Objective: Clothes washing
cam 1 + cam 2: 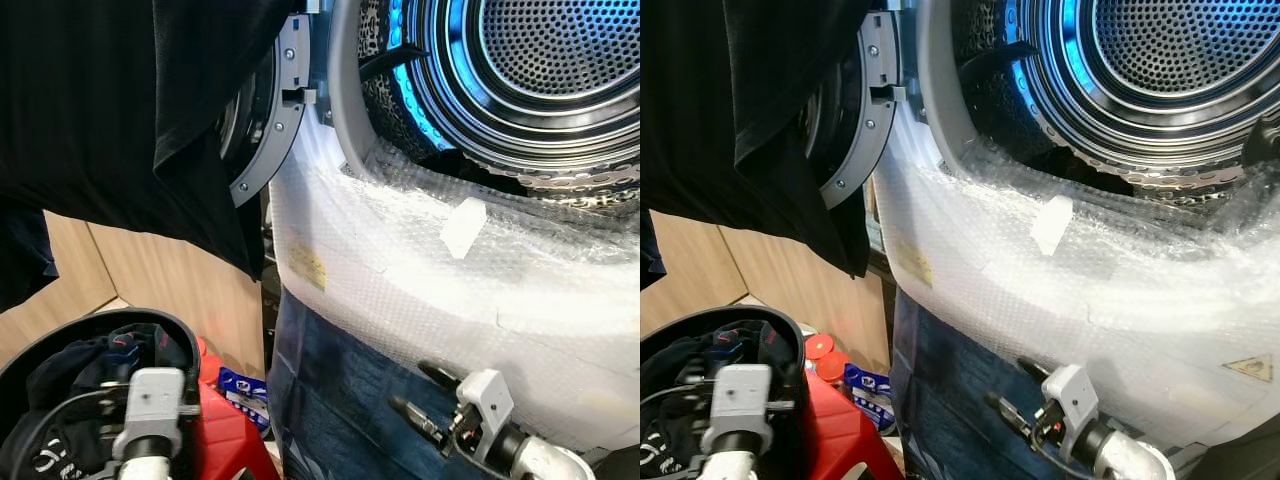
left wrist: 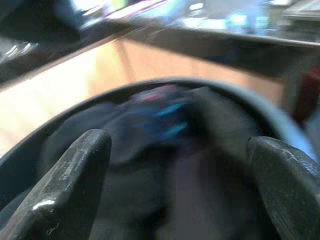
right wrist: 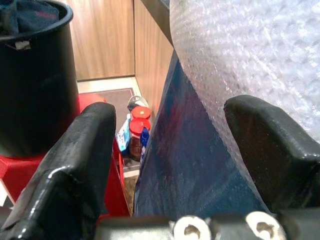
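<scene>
**Q:** Log the layout. Why is the laundry where it is?

**Op:** The dark clothes (image 1: 95, 375) sit bunched in one black bucket (image 1: 25, 360), which stands on a red stool (image 1: 235, 440) just left of the washing machine (image 1: 420, 290). I judge the stool is there to lift the load nearer the drum mouth. The machine's front is wrapped in bubble wrap (image 1: 400, 250) with a blue sheet (image 1: 340, 400) below it, presumably as protection against knocks from my arms. The door (image 1: 265, 130) is swung open to the left, and the perforated drum (image 1: 560, 50) looks empty where I can see it.

**Q:** Tool states?

**Op:** My left tool (image 2: 177, 165) is poised directly over the bucket, fingers spread wide and released, with the clothes lying between and beyond them; nothing gripped. That view is blurred. My right tool (image 1: 425, 395) hangs low against the blue sheet, fingers also apart and empty. I read it as parked out of the way.

**Q:** What is the black mass at upper left?

**Op:** A dark garment (image 1: 130, 120) draped in front of the door. I cannot tell what it hangs from.

**Q:** Counts?

**Op:** One bucket, one stool, one machine. Two red-capped bottles (image 1: 825, 360) on the floor between stool and machine, beside one blue packet (image 1: 865, 383). Garments in the bucket: cannot separate them.
</scene>
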`<state>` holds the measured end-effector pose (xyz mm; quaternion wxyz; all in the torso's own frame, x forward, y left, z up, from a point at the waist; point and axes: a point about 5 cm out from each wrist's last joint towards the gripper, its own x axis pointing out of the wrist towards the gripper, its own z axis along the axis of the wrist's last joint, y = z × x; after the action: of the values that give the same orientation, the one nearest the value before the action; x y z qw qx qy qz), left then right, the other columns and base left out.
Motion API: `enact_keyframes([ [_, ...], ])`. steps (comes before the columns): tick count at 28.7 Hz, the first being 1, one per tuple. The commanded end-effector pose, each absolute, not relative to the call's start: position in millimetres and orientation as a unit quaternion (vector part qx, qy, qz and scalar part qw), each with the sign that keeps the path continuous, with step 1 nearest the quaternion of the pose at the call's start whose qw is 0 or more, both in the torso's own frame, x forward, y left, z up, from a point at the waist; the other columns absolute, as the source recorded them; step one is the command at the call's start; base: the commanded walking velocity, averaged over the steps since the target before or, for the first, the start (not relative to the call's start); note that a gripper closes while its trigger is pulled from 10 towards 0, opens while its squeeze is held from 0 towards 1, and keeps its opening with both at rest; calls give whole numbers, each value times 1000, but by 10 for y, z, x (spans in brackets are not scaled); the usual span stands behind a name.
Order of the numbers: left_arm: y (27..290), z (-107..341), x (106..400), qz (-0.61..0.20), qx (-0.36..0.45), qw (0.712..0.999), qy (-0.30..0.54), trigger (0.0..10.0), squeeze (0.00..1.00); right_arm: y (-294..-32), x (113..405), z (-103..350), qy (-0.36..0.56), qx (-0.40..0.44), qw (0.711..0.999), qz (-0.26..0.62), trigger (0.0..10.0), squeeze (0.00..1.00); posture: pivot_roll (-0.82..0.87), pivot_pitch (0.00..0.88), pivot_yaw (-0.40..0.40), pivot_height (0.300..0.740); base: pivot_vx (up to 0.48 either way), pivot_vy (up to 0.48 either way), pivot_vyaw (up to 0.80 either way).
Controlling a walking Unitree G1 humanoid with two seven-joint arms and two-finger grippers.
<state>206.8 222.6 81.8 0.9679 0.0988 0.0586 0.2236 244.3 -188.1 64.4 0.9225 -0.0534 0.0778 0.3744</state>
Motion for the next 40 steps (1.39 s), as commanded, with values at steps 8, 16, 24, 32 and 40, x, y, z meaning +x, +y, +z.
enact_keyframes([
  [8,2386,936,2153,177,73,981,42,10000,0,-1867,2486,641,86,-57,919,381,10000,0,100,0,-70,740,0,0,0],
  [16,2563,964,2171,174,69,981,45,10000,0,-1882,2464,630,86,-56,922,374,10000,0,81,0,-58,740,0,0,0],
  [24,2635,891,2105,167,64,982,62,10000,0,-1923,2433,632,86,-55,925,366,10000,0,80,0,-64,740,0,0,0],
  [32,2706,874,2230,143,56,986,68,10000,0,-1906,2486,693,77,-57,925,367,10000,0,74,0,-74,740,0,0,0],
  [40,2806,840,2377,131,41,988,76,10000,0,-1927,2488,776,66,-57,928,363,10000,0,45,0,-80,740,0,0,0],
])
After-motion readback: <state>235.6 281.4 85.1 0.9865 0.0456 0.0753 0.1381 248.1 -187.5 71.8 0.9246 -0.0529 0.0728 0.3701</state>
